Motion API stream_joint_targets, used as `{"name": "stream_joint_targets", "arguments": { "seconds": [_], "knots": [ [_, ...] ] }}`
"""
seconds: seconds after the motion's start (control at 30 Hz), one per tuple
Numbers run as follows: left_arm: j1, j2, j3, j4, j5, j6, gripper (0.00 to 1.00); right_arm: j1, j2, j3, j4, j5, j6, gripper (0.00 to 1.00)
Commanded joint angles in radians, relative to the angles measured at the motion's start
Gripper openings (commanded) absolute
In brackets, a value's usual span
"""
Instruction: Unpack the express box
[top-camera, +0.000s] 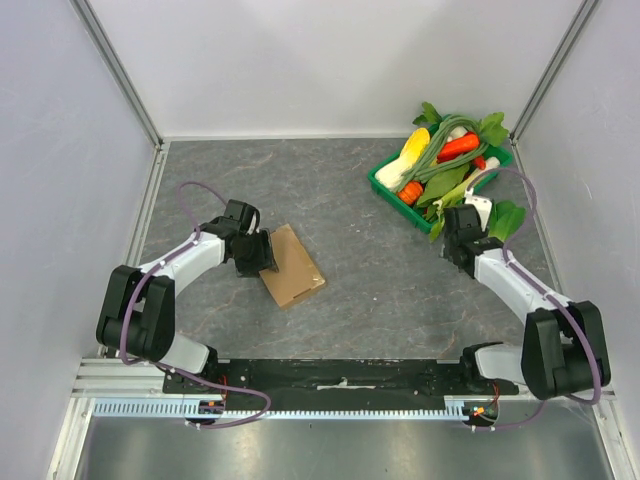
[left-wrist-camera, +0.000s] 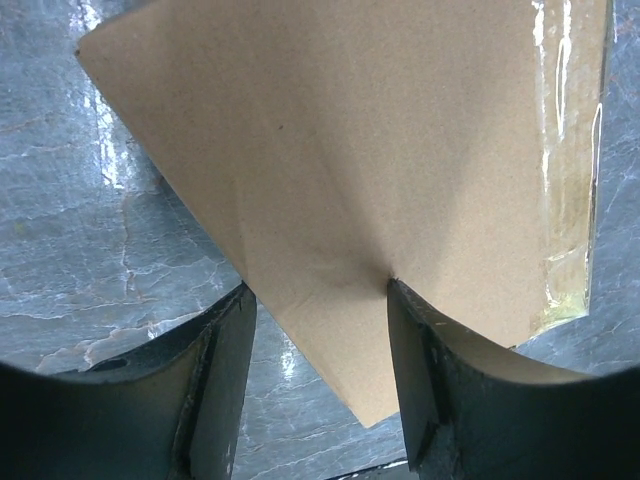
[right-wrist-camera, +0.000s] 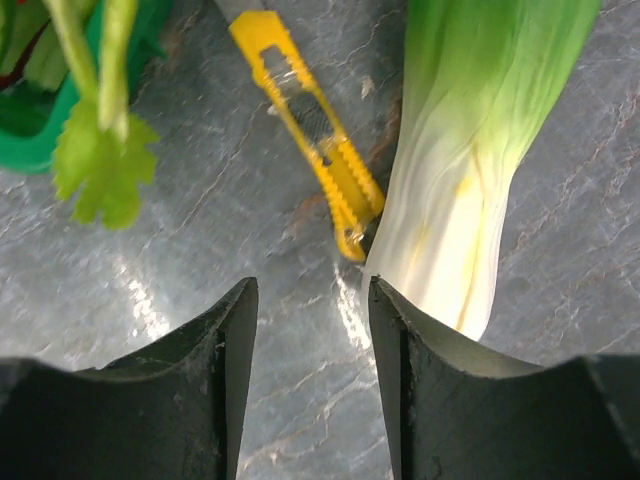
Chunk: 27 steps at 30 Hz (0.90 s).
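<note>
Task is judged barely begun: the express box (top-camera: 292, 266) is seen closed, w/ a strip of clear tape (left-wrist-camera: 570, 200) unbroken along one edge and nothing taken out. It lies on the worktop (top-camera: 380, 290), well apart from the green tray (top-camera: 383, 186), to the tray's near-left. One corner of the box is at the left jaws, which are part open, not clamped on the cardboard. The right jaws are held apart w/ nothing betw. them, just near of the tray. A yellow utility knife (right-wrist-camera: 315, 130) is seen ahead of them, beside the tray and just beside a leafy veg (right-wrist-camera: 470, 180). Left to do, prob.: knife fetched, tape cut, flaps opened, contents removed. No brand, label or writing can be read on box or knife; the box is plain brown
</note>
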<state>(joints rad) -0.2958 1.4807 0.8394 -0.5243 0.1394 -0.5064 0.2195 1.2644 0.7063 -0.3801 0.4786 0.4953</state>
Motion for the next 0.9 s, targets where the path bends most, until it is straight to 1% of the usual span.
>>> {"name": "stream_joint_targets", "arguments": {
  "seconds": [0.0,0.07,0.2,0.43,0.5,0.57,0.73,0.83,0.87],
  "knots": [
    [0.000,-0.022,0.030,-0.006,0.048,0.097,0.61,-0.068,0.061,0.042,0.135,-0.077,-0.052,0.53],
    [-0.002,-0.025,0.020,0.001,0.078,0.112,0.61,-0.087,0.104,0.056,0.158,-0.087,-0.087,0.52],
    [-0.002,-0.030,-0.009,0.000,0.104,0.124,0.58,-0.137,0.203,0.104,0.193,-0.123,-0.116,0.51],
    [-0.003,-0.091,-0.019,0.000,0.120,0.141,0.57,-0.213,0.283,0.134,0.248,-0.164,-0.164,0.53],
    [-0.002,-0.114,-0.004,-0.008,0.120,0.141,0.58,-0.215,0.309,0.139,0.270,-0.192,-0.162,0.54],
    [-0.002,-0.126,0.010,-0.014,0.123,0.135,0.61,-0.250,0.351,0.157,0.277,-0.210,-0.161,0.54],
    [-0.003,-0.172,0.064,-0.023,0.149,0.112,0.67,-0.258,0.437,0.206,0.261,-0.244,-0.169,0.56],
    [-0.003,-0.203,0.093,-0.023,0.164,0.109,0.70,-0.259,0.469,0.245,0.212,-0.258,-0.140,0.57],
    [-0.003,-0.209,0.101,-0.023,0.167,0.109,0.71,-0.259,0.481,0.252,0.166,-0.271,-0.132,0.57]
  ]
}}
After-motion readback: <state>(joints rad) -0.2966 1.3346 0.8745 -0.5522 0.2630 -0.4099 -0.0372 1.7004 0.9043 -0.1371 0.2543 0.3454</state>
